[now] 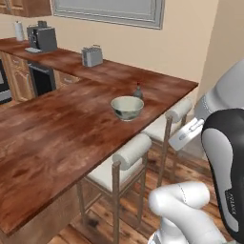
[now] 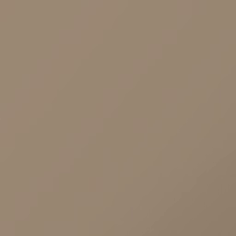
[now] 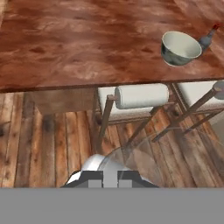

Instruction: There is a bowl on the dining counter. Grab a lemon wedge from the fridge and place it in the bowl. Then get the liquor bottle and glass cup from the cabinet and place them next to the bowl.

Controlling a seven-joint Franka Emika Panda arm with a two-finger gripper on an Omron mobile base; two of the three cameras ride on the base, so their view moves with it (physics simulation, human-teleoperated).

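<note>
Wood-grained dining counter (image 1: 57, 128) is carrying the bowl (image 1: 127, 107) near its stool-side edge, the liquor bottle (image 1: 138, 90) standing just behind it, where the task wants it. I am seeing the gripper (image 3: 110, 180) pressed together on a transparent glass cup (image 3: 131, 157) (faint outline), held over the stools (image 3: 140, 96) for delivery beside the bowl.

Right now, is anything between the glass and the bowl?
Nothing on the counter top. A stool tucked under its edge lies between the glass cup in the gripper and the bowl; the bottle stands beyond the bowl.
</note>
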